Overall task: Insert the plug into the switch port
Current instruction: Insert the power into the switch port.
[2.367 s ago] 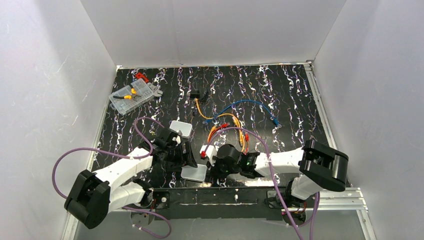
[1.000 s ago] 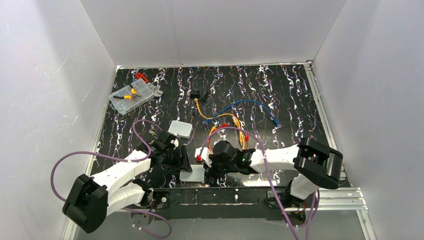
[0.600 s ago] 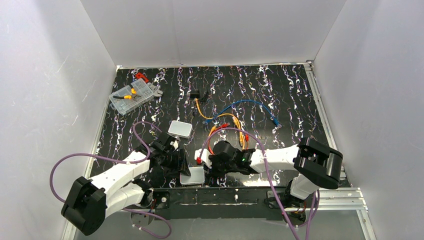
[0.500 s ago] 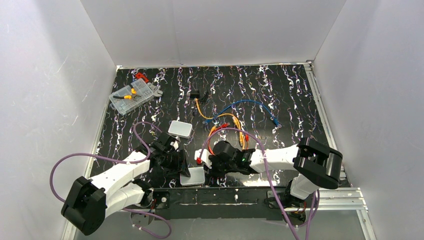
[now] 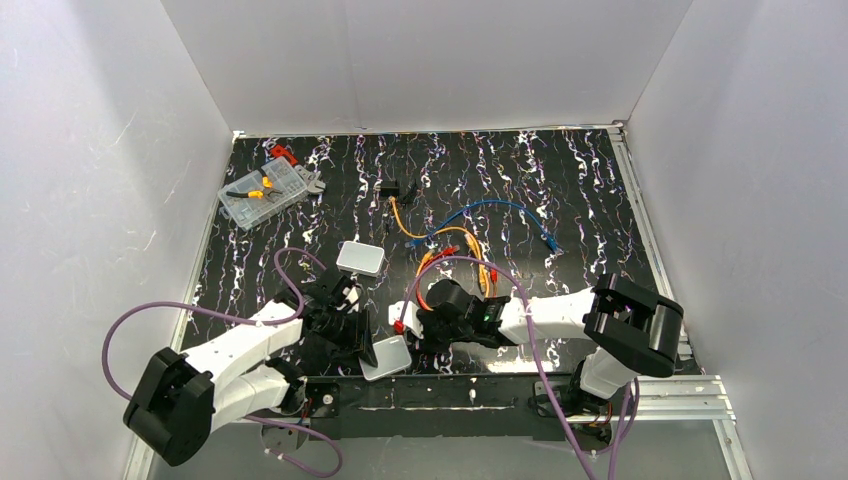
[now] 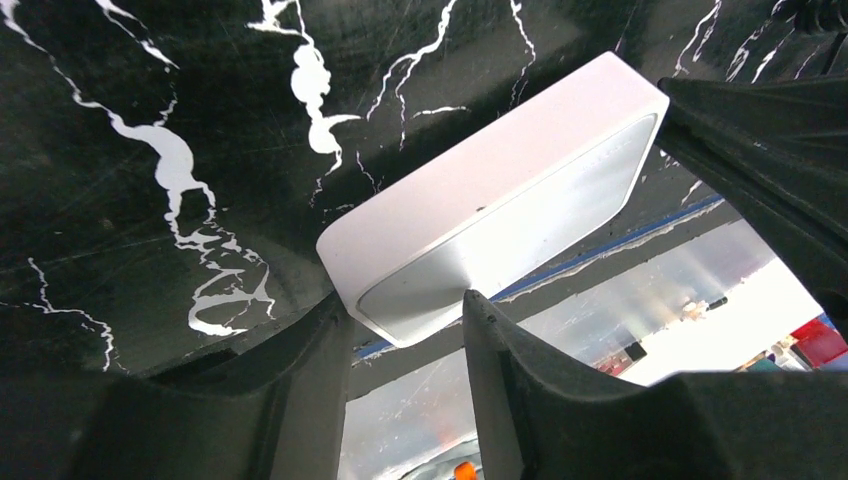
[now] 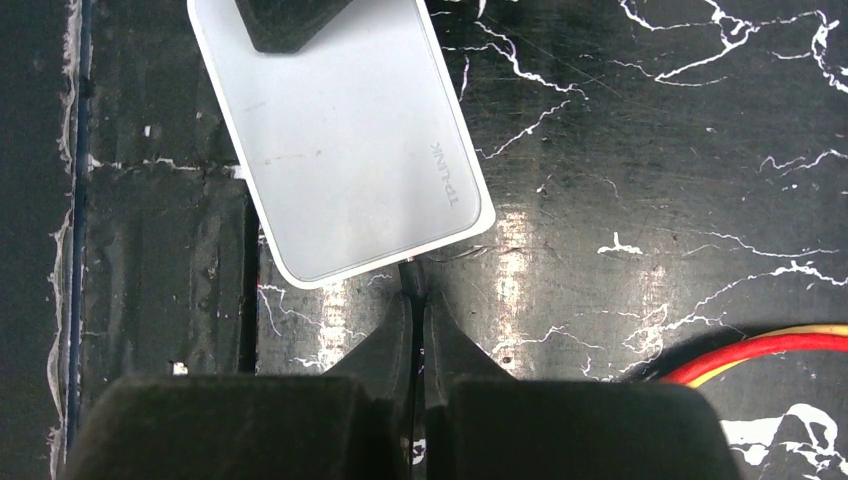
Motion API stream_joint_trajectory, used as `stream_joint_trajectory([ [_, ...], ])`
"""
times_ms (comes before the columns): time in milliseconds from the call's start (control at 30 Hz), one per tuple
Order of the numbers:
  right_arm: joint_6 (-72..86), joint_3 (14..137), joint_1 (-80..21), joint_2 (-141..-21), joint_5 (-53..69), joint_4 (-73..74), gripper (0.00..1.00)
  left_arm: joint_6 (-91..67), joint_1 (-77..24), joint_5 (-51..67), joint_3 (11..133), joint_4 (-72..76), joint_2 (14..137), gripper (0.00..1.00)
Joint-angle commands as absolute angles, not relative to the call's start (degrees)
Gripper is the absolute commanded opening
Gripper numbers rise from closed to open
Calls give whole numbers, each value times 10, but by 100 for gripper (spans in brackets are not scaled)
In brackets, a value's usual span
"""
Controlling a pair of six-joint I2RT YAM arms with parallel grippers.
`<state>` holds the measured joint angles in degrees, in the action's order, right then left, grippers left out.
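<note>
In the right wrist view only, the plug (image 7: 412,275) touches the switch (image 7: 340,150).

Bright, even light; mat (image 7: 600,150) glare (wrist views).

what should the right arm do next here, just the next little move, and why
Probably ease the right gripper forward, pressing the plug into the switch. The gripper is shut on the thin dark plug, whose tip meets the switch's edge, while the left gripper straddles its far end as a brace. Whether it is seated yet is unclear.
</note>
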<state>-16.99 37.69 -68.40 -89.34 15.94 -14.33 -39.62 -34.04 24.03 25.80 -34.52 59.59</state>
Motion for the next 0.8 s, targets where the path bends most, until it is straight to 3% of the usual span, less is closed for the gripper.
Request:
stream_joint_trajectory([
  [0, -199, 410, -702, -870, 267, -325, 1, -415, -352, 382, 294, -203, 589, 33],
  [367, -206, 367, -705, -820, 301, -262, 1, -407, -352, 360, 317, -204, 628, 26],
  [767, -152, 348, -718, -836, 270, -335, 1, -399, -352, 367, 336, -194, 671, 23],
])
